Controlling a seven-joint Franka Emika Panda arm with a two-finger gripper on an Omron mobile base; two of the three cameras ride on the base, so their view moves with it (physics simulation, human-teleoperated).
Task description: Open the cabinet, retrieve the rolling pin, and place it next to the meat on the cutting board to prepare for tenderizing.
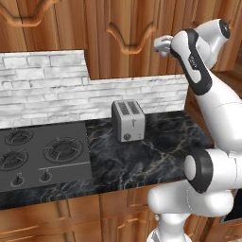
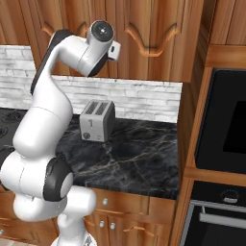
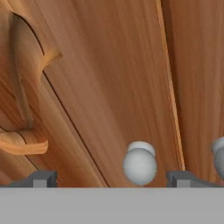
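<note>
Hovering right in front of the cabinet [image 3: 109, 78], the gripper [image 3: 111, 179] has its two dark finger tips spread wide apart, holding nothing. In the hand view a round silver knob [image 3: 140, 165] sits between the finger tips, nearer one of them, and whether either tip touches it cannot be told. A second knob [image 3: 219, 156] shows just past the door seam at the edge of that view. Both doors look shut (the seam between them runs as a thin straight line), and an arched carved panel [image 3: 26, 87] lies on the far side of the first knob from the seam.

From the left base view the arm is raised high, its hand against the cabinet's lower door area, above and to the right of the toaster [image 1: 128, 120]. That toaster stands on the dark marble counter [image 1: 142, 160] below the cabinet, with a gas hob [image 1: 42, 156] to its left and a white brick backsplash [image 1: 47, 90] behind. In the right base view a black oven [image 2: 223, 129] stands to the right of the cabinet.
</note>
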